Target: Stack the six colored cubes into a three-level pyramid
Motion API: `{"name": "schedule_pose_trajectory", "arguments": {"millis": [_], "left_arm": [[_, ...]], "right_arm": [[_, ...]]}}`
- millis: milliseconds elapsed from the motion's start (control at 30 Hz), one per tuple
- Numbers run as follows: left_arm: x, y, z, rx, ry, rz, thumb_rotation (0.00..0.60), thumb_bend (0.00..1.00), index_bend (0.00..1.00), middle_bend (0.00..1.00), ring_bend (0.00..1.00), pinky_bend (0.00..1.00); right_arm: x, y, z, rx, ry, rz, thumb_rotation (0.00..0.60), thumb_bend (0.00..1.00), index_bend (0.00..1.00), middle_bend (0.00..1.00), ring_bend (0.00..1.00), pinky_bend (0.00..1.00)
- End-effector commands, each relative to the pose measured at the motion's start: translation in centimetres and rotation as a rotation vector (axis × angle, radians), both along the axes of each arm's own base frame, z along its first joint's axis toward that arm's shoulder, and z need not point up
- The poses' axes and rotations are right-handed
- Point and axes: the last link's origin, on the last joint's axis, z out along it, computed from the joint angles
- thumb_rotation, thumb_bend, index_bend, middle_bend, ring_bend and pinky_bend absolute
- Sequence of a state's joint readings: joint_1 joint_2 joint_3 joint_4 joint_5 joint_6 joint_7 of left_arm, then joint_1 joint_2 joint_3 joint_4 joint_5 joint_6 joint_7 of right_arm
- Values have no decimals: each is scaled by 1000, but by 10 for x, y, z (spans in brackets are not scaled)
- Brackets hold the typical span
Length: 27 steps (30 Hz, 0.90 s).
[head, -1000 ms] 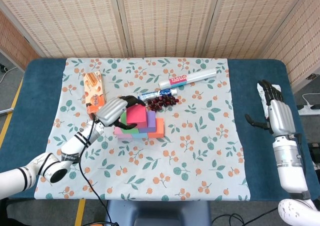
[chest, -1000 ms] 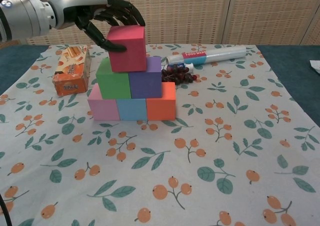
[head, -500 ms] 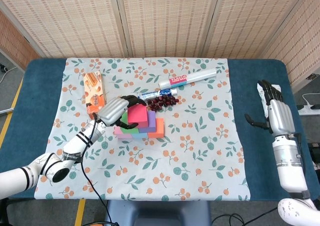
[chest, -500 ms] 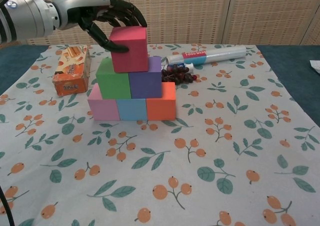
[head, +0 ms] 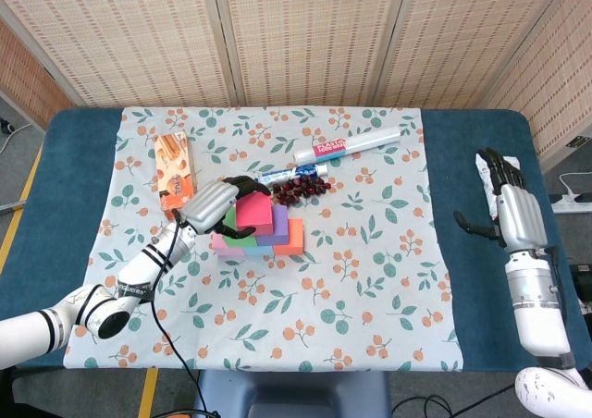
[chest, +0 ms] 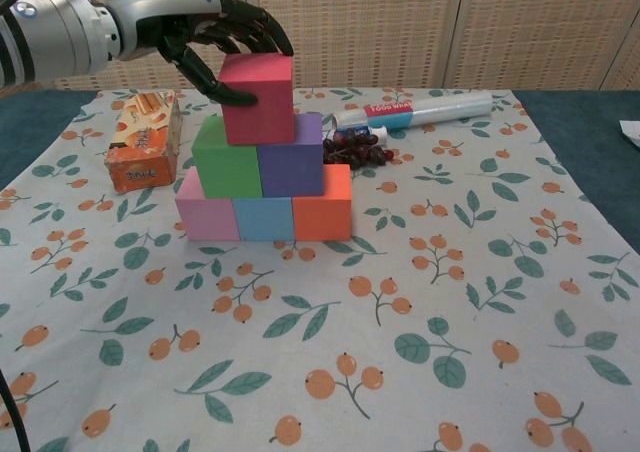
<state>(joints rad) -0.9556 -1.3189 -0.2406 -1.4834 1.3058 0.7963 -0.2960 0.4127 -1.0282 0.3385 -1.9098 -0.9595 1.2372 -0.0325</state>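
Your left robot hand (chest: 215, 42) grips the magenta cube (chest: 258, 99), thumb on its near-left face and dark fingers (chest: 262, 27) curled over its top back edge; that cube sits at the peak of the pyramid, resting across the green cube (chest: 226, 159) and the purple cube (chest: 291, 156). Beneath those, directly under your hand, lies the base row: pink cube (chest: 207, 218), light blue cube (chest: 263, 218), orange cube (chest: 324, 204), all touching. To the outer left of your left hand stands the snack box (chest: 146, 142), near but apart from the stack. Beyond your fingers, on the far side, lie the dark red berry cluster (chest: 354, 151), a small tube (chest: 358, 132) and the plastic wrap roll (chest: 430, 109). The near half of the floral cloth (chest: 420, 302) on the worktop (head: 476, 279) gives open room. Your right robot hand (head: 511, 205) appears in the head view only: fingers spread, holding nothing, over the blue worktop margin close to the right edge, beside a white item (head: 483, 165) at the rim. The chest view alone shows the three levels in profile.
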Motion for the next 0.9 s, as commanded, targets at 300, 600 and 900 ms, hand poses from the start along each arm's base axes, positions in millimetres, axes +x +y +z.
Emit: {"name": "schedule_pose_trajectory", "arguments": {"millis": [300, 600, 900], "left_arm": [[0, -1, 3, 11, 0, 6, 600, 309, 326, 263, 168, 239], [-2, -3, 0, 4, -10, 17, 600, 310, 326, 263, 168, 238], [-4, -3, -2, 4, -5, 16, 600, 311, 327, 262, 168, 237]], "right_arm": [[0, 0, -1, 4, 2, 2, 600, 86, 0, 0, 0, 0], [0, 0, -1, 5, 4, 1, 600, 86, 0, 0, 0, 0], [1, 0, -2, 8, 5, 5, 600, 86, 0, 0, 0, 0]]}}
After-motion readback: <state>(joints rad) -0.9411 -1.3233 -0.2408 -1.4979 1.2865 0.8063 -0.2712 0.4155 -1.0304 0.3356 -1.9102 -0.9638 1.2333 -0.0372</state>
